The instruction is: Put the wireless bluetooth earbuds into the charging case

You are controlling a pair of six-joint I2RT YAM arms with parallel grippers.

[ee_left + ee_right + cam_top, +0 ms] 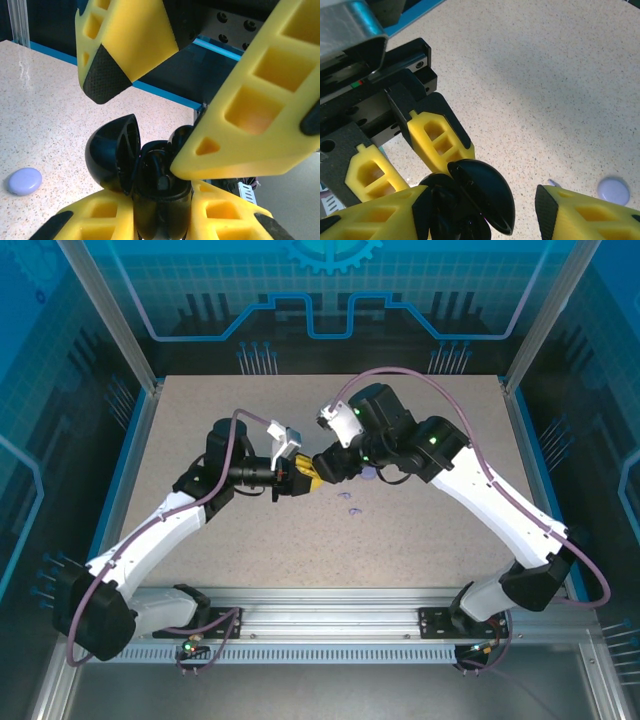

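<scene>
Left arm (160, 525) reached in from the near-left corner toward mid-tabletop (200, 430). Left claw (291, 481) was closed on a black charging case (161, 205), one yellow finger pressed against each side of the case body, holding it clear of the surface. The case's lid (111, 155) stood swung open to the left in the left wrist view. The hollow inside was dark – could not tell whether a black bud sat in it.

Right claw (482, 200) met the case from the right, jaws standing apart and gripping nothing clear to see. One finger (125, 45) hung above the lid without touching it. The other lay against the case's open rim, with a dark rounded shape just behind it that I could not identify.

Just right of the claws and slightly nearer, two lavender earbuds (352, 498) lay on the tabletop, close together. Beside them, a little farther back, sat a lavender case (368, 475) – round, closed, flat on the surface. Right arm (500, 505) ran back to the near-right corner.
</scene>
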